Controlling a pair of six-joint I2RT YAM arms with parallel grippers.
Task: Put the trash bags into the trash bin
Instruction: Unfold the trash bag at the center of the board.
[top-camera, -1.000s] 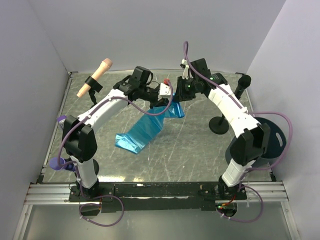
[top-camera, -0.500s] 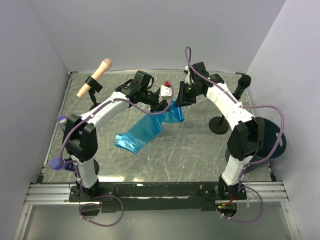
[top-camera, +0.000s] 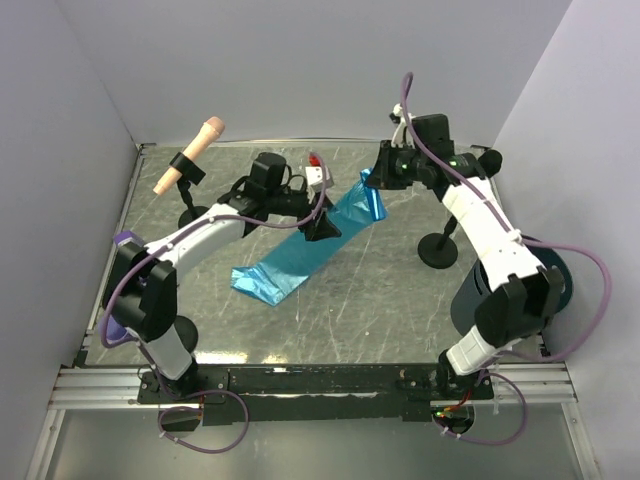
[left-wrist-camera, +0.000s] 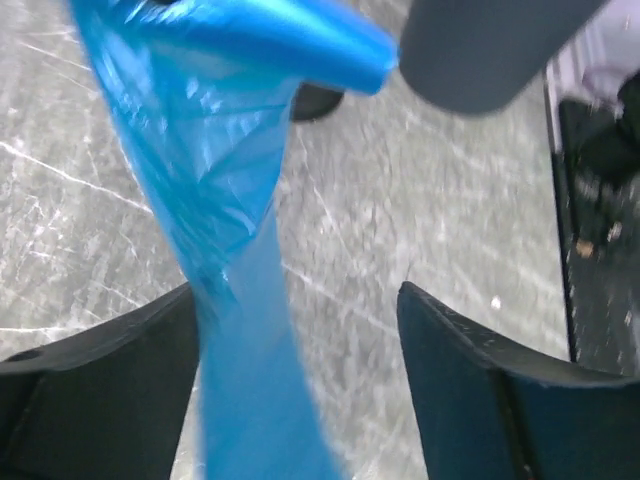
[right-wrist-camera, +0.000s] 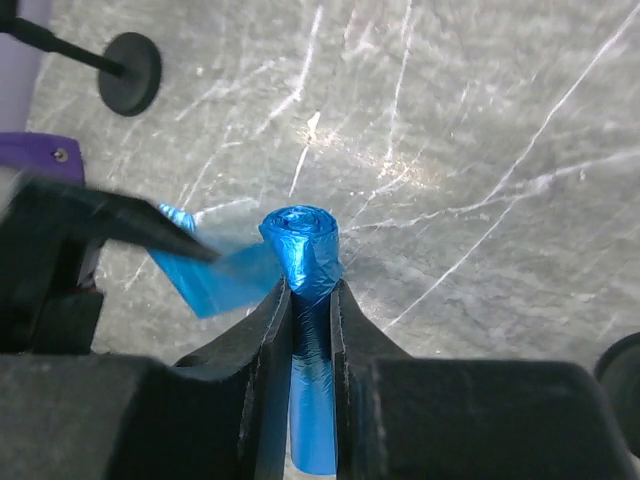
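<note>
Fingers (top-camera: 322, 228) of the left gripper (top-camera: 321, 206) straddle the bag (top-camera: 290, 262) mid-sheet in the top view. Its far end runs up to the right gripper (top-camera: 374, 182), whose arm half hides the bin (top-camera: 558, 268), near right. Left wrist: fingers (left-wrist-camera: 100, 400) released, blurred bag brushing one. Right wrist: fingers (right-wrist-camera: 262, 325) clenched on the bag's rolled end.

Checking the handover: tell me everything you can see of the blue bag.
The bag is thin, crinkly, translucent bright-blue film. Its rolled end is pinched in the right gripper, above the table. The unrolled sheet slopes down between the fingers of the open left gripper, its tail lying on the table.
</note>
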